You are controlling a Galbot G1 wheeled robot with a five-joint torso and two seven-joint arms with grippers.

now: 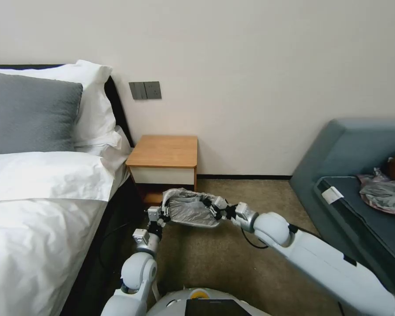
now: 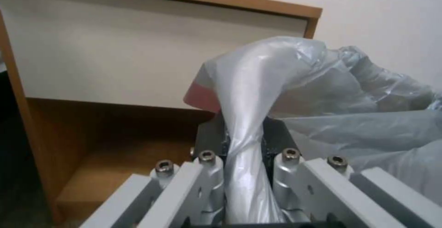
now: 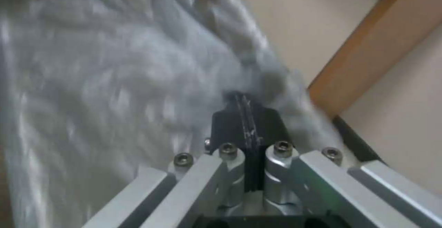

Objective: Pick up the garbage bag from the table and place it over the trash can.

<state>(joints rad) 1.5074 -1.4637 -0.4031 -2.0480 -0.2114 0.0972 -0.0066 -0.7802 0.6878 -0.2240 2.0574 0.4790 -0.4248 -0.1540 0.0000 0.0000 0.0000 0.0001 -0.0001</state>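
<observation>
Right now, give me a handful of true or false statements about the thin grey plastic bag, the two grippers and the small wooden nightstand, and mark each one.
1. Both grippers pinch the thin grey plastic garbage bag between them. True: left gripper and right gripper each clamp an edge.
2. The bag lies on top of the small wooden nightstand. False: it hangs in front of it, below the top.
3. The left gripper is open. False: it is shut on a bunched fold.
4. A similar grey bag lies on the blue-grey sofa. True.
5. The bed with white sheets stands on the robot's right. False: on its left.
</observation>
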